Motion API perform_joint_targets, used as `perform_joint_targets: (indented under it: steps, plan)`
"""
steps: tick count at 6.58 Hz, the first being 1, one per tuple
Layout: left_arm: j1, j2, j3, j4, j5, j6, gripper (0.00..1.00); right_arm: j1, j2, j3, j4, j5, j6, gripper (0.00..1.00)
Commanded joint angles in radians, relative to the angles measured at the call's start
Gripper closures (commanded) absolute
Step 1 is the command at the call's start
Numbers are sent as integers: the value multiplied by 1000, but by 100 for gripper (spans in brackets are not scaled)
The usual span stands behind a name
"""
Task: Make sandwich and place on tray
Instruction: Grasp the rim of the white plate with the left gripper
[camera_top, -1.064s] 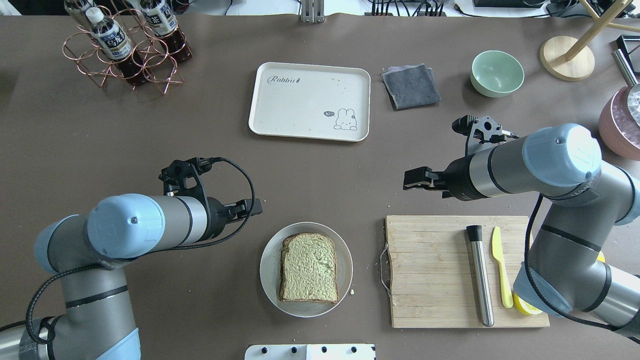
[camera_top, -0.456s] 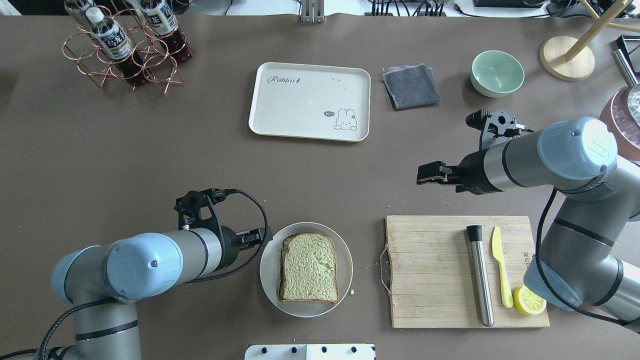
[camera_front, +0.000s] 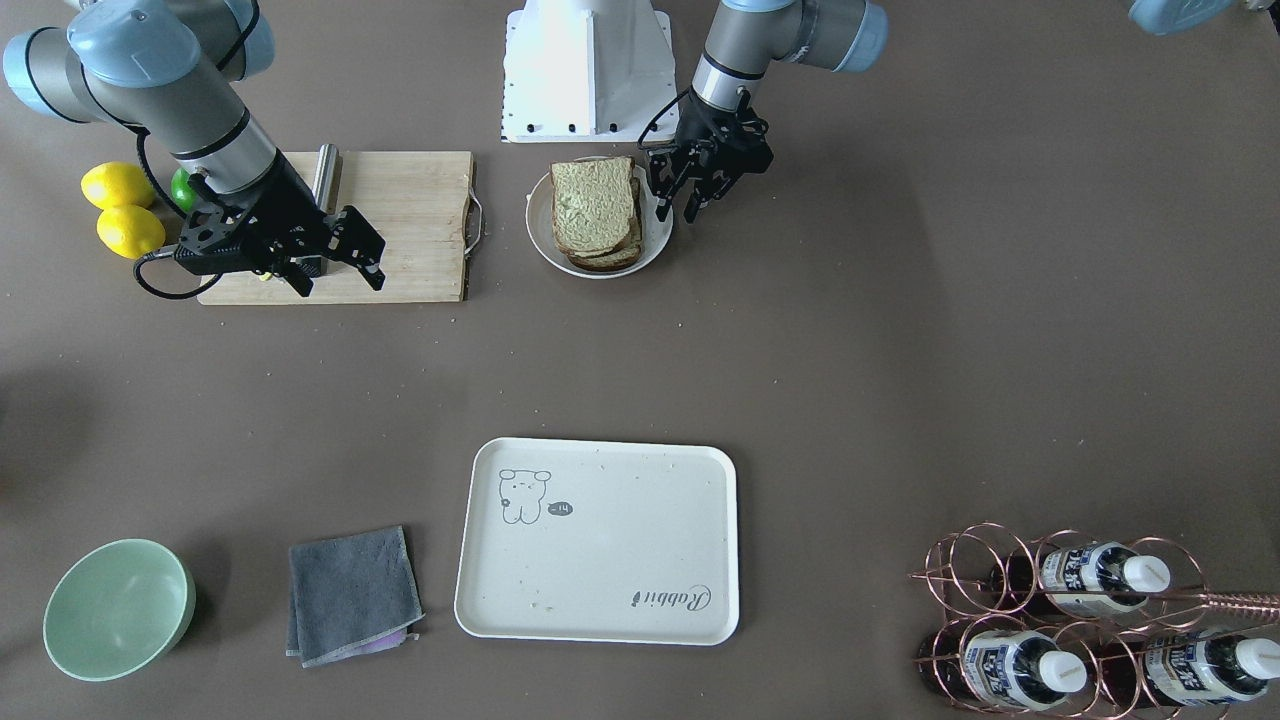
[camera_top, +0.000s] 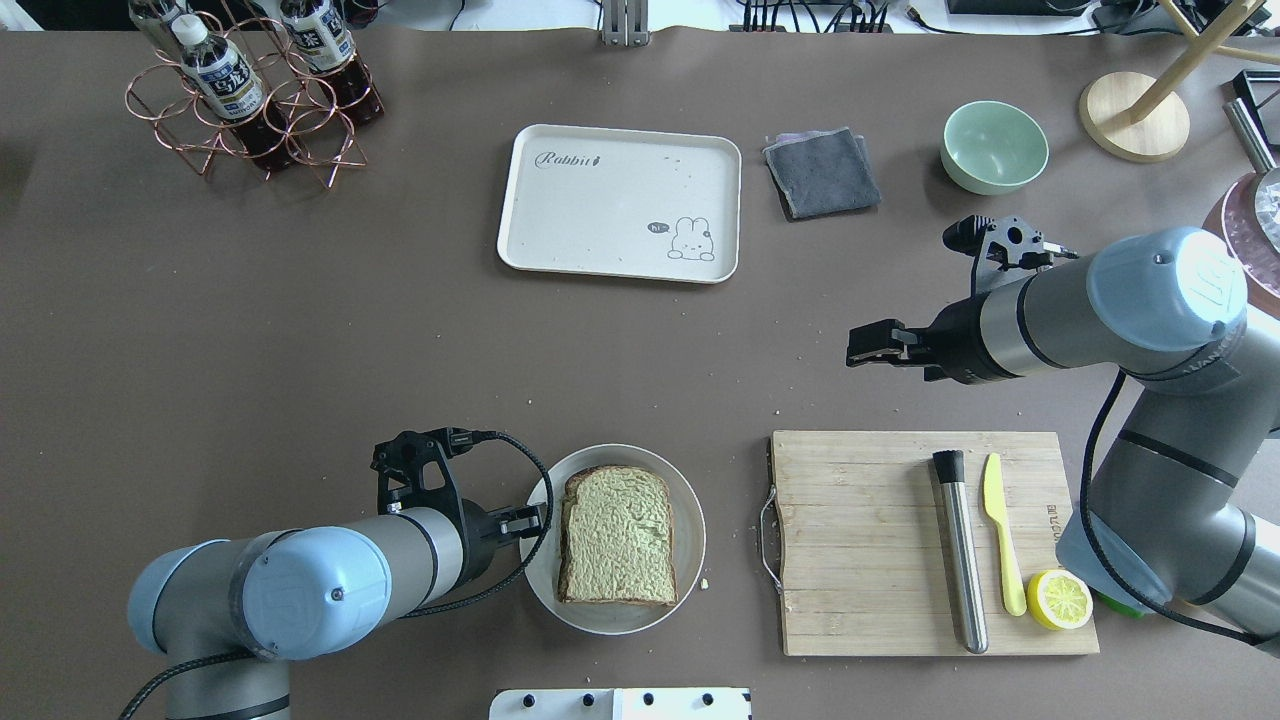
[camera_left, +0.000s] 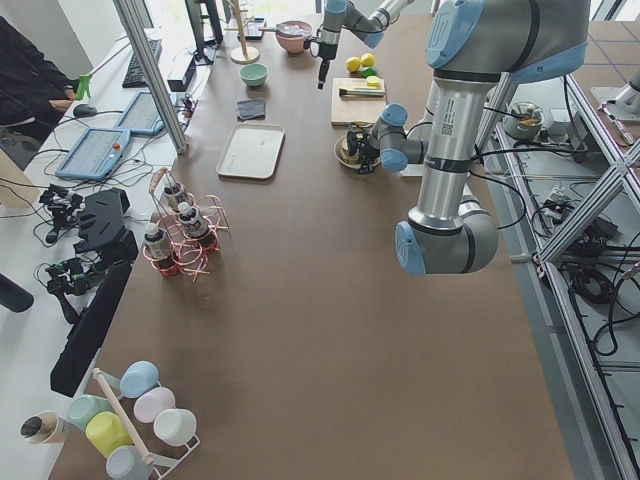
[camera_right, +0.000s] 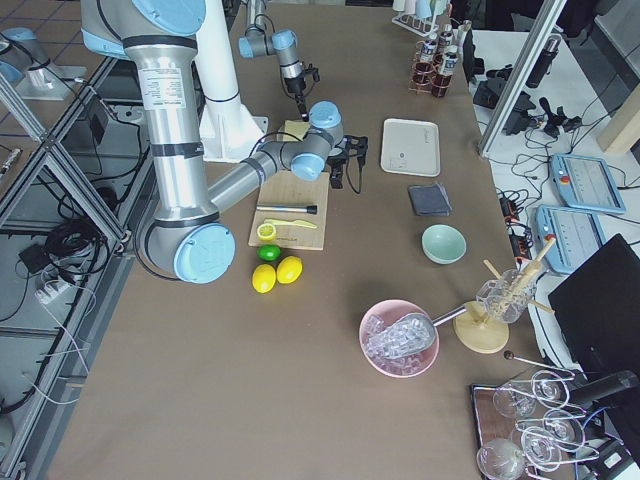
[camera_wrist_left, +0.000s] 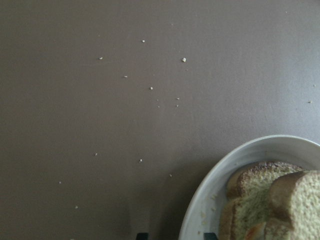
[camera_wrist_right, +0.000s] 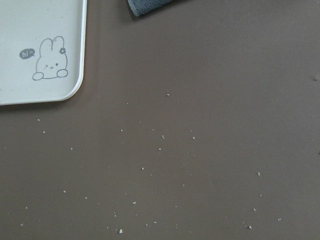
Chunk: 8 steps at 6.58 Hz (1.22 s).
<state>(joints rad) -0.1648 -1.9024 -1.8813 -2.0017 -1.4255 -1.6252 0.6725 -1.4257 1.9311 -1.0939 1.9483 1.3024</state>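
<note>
Two stacked slices (camera_front: 594, 207) front-on, one overhead.

Twin silver-grey tube arms (camera_top: 1040, 320), pale blue joint caps.
Black bands ring both; black cables loop to the black, angular left hand (camera_top: 537, 520) and right hand (camera_top: 862, 356).
</note>
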Motion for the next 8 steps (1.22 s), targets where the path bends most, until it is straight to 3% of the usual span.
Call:
perform_joint_targets:
  steps: [1, 2, 3, 4, 6, 8]
  plan:
    - [11, -29, 30, -2, 16, 1, 59, -1, 2, -4, 0, -2, 0, 0]
    - [11, -27, 31, -2, 16, 2, 91, -1, 2, -4, 0, -2, 0, 1]
    - [7, -27, 25, 0, 7, 8, 100, -1, 2, -4, 0, -2, 0, 0]
    - [-2, -29, 12, -2, 4, 8, 100, 1, 4, -4, 0, -2, 0, 1]
    - [-106, -30, -50, 1, -138, 7, 100, 1, 5, -4, 0, 0, 0, 1]
    - [-215, -90, -32, 6, -168, -39, 100, 2, 7, 0, 2, 9, 0, 0]
